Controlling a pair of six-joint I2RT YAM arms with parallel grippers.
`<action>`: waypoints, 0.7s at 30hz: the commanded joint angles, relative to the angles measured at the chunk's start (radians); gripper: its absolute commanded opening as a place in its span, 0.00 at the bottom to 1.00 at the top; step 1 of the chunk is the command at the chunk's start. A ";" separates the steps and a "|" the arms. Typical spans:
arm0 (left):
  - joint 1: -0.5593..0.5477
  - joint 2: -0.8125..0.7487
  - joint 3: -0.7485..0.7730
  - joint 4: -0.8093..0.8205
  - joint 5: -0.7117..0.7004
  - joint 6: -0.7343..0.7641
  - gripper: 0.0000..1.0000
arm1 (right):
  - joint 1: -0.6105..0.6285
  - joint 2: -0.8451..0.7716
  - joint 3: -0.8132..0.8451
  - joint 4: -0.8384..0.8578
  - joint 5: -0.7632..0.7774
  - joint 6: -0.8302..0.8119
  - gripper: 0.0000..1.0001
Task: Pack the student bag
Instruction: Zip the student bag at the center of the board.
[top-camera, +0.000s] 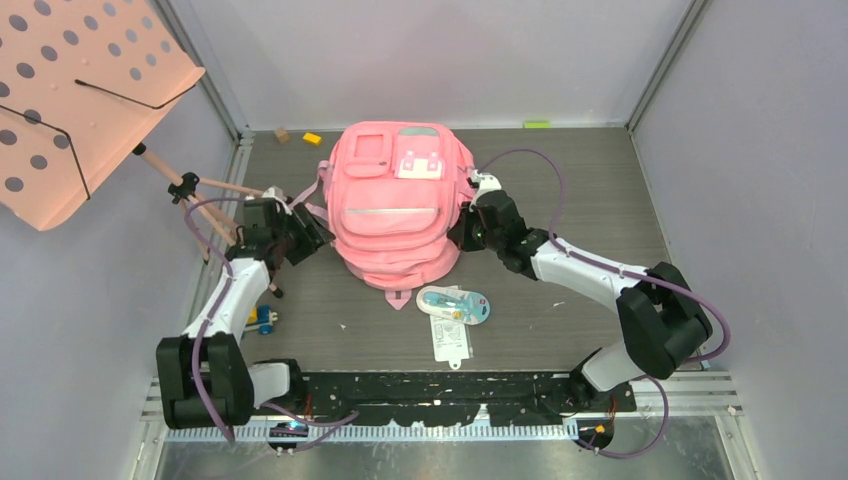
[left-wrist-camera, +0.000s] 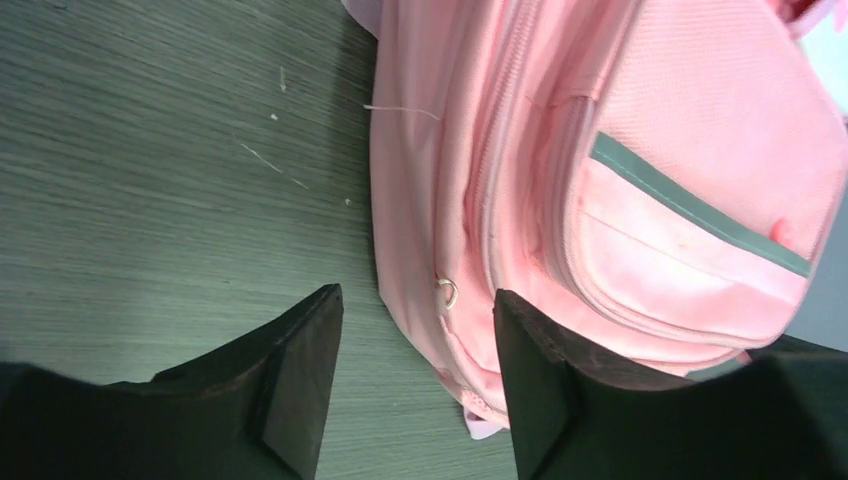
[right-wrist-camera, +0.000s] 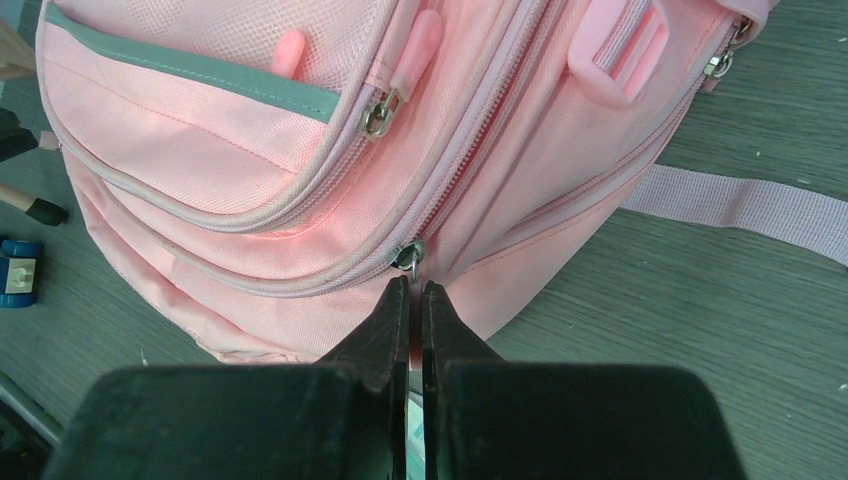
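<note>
Top external: student bag (top-camera: 395, 205) on grey table (top-camera: 570, 190), lilac walls (top-camera: 420, 50); left jaws apart, empty; right jaws shut.

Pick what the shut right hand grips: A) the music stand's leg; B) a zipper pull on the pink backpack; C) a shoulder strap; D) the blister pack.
B: the right hand is shut at the metal ring of a zipper pull on the student bag, pink showing between its tips.

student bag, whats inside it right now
Its inside cannot be seen: the student bag is covered by its pink fabric and the zips in view look closed. The right end effector is shut at one zip slider.
</note>
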 joint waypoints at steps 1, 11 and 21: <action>-0.029 -0.103 -0.080 0.012 0.020 -0.055 0.61 | -0.014 -0.018 -0.016 0.065 0.005 -0.003 0.00; -0.320 -0.127 -0.221 0.154 -0.078 -0.276 0.62 | -0.013 -0.028 -0.015 0.072 0.006 0.010 0.01; -0.330 -0.022 -0.264 0.334 -0.095 -0.345 0.63 | -0.014 -0.060 -0.034 0.060 0.015 -0.002 0.00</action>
